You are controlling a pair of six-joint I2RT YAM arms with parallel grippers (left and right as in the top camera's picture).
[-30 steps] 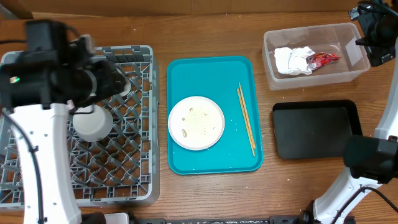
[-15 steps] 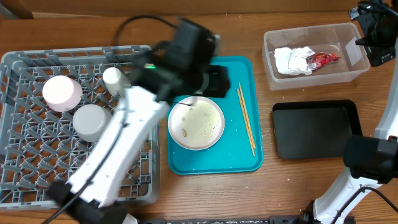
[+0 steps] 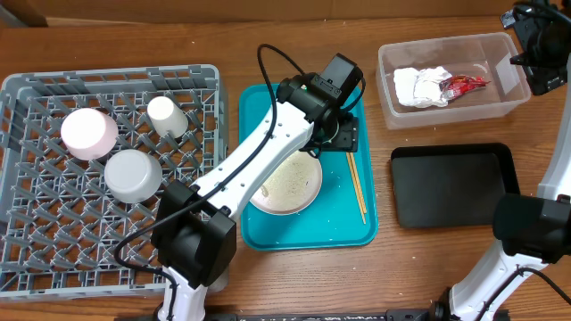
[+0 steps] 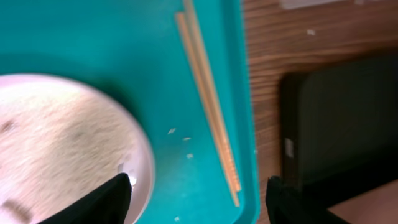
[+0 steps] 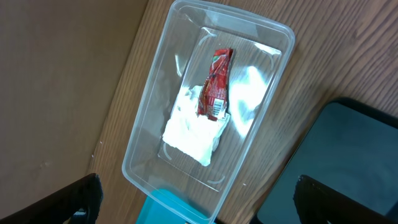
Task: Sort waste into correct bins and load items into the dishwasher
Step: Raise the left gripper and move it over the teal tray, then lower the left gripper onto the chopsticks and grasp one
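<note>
My left gripper (image 3: pixel 343 134) (image 4: pixel 199 202) is open and empty above the teal tray (image 3: pixel 268 234), between the large white plate (image 3: pixel 290 189) (image 4: pixel 56 143) with food crumbs (image 3: pixel 284 174) and the wooden chopsticks (image 3: pixel 357 192) (image 4: pixel 208 99). A pinkish saucer (image 3: pixel 88 132), a pale bowl (image 3: pixel 134 175) and a small white cup (image 3: pixel 166 116) sit in the grey dish rack (image 3: pixel 27 89). My right gripper (image 3: pixel 528 52) (image 5: pixel 199 205) is open and empty above the clear tub (image 3: pixel 388 62) (image 5: pixel 149 124), which holds the napkin (image 3: pixel 417 86) (image 5: pixel 193 130) and the red wrapper (image 3: pixel 462 85) (image 5: pixel 214 84).
The black tray (image 3: pixel 451 185) (image 4: pixel 336 118) (image 5: pixel 336 162) lies right of the teal tray, below the clear tub. A few loose crumbs (image 4: pixel 180 134) lie on the teal tray beside the plate. Bare wooden table runs along the front.
My left arm has swung from over the dish rack rightward to over the teal tray, its gripper now between plate and chopsticks. The right arm has not moved.
</note>
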